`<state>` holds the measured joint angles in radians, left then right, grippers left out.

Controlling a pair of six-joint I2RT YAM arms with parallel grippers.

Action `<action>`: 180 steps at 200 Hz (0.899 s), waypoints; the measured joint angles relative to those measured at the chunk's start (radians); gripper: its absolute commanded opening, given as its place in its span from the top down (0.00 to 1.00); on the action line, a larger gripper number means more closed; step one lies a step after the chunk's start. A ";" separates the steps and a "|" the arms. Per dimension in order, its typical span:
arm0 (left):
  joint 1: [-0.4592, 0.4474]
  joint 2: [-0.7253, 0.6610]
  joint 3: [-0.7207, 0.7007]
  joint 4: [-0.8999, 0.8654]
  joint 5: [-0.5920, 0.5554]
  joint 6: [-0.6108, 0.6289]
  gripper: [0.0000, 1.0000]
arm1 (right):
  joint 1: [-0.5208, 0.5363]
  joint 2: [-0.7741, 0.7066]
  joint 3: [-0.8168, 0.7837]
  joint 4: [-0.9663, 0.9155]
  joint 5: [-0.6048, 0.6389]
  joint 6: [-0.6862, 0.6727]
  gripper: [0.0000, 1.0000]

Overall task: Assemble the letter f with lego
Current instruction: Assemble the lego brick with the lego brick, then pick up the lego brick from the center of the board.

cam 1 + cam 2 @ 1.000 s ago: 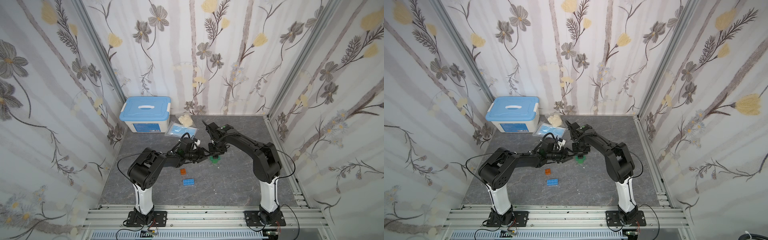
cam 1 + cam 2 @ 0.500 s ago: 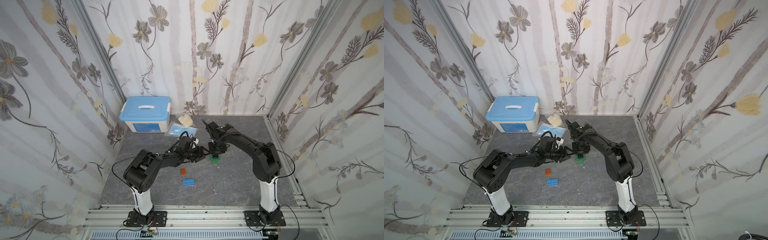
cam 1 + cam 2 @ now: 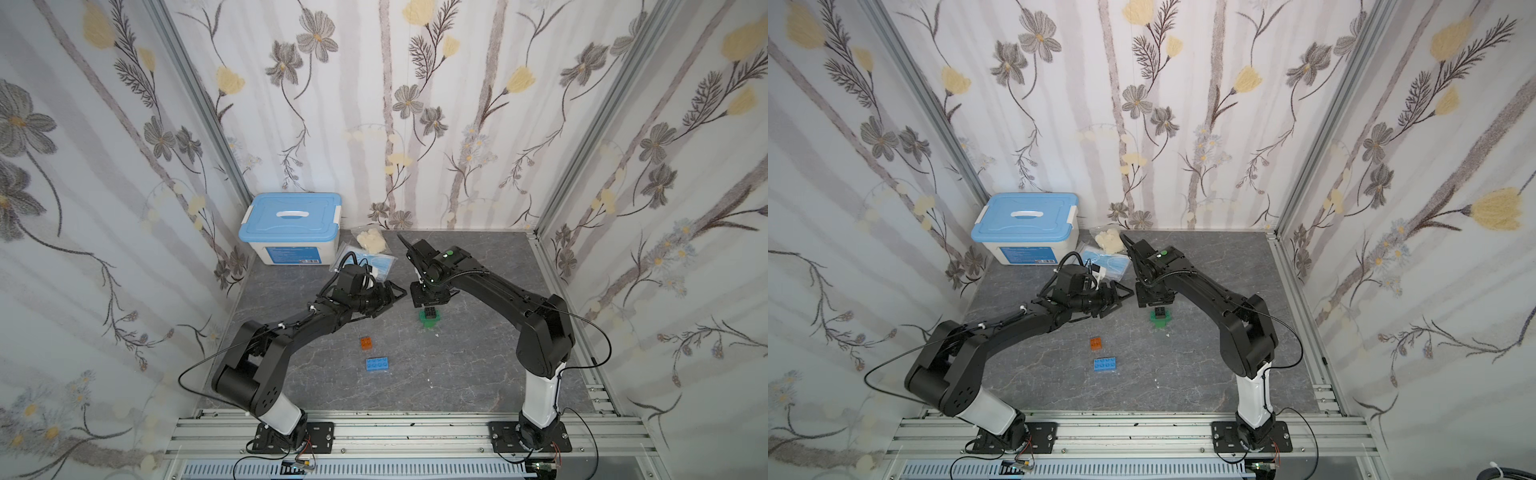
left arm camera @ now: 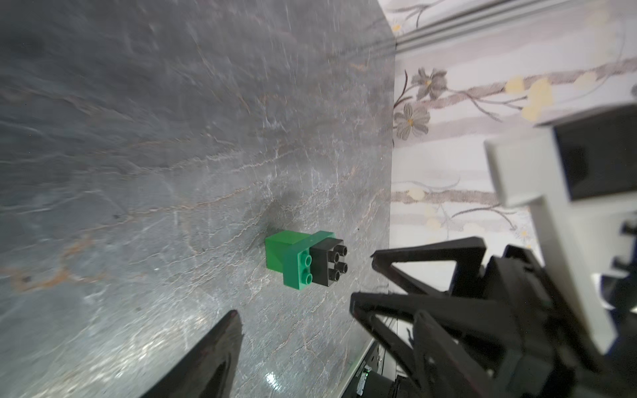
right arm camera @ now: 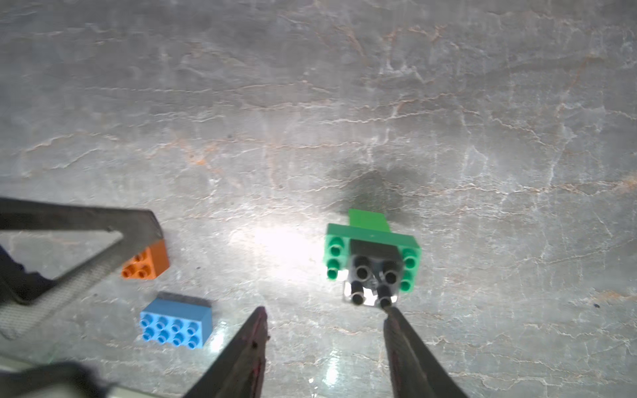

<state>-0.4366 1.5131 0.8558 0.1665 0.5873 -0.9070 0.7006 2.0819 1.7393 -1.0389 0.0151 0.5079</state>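
Right wrist view: blurry black brick (image 5: 374, 256) atop green brick (image 5: 372, 234).

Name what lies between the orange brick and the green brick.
Nothing but bare tabletop separates orange brick from green brick, as the right wrist view shows.

Stack of three bricks (image 3: 430, 316) right of small brick (image 3: 366, 342); long brick (image 3: 377, 364) just before that; box (image 3: 291, 232) at back-left.

Robot lab booth
A left arm (image 3: 291, 328) and a right arm (image 3: 498, 293) are bolted to an aluminium rail (image 3: 395, 432); the marbled tabletop (image 3: 457, 370) is enclosed by flower-papered panels (image 3: 374, 124).
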 measured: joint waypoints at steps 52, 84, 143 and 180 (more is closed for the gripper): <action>0.298 -0.376 -0.095 -0.405 -0.117 -0.010 0.00 | 0.164 0.021 0.042 0.031 0.009 -0.008 0.19; 0.445 -0.467 -0.101 -0.549 -0.093 0.018 0.00 | 0.261 0.148 0.129 0.084 -0.034 0.000 0.20; 0.590 -0.540 -0.117 -0.674 0.006 0.068 0.00 | 0.303 0.292 0.183 0.141 -0.064 0.049 0.30; 0.670 -0.559 -0.116 -0.729 0.019 0.098 0.00 | 0.319 0.346 0.200 0.148 -0.069 0.072 0.34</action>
<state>0.2337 0.9543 0.7399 -0.5621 0.6060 -0.8089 1.0191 2.4283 1.9392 -0.8913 -0.0544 0.5797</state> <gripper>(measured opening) 0.996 0.664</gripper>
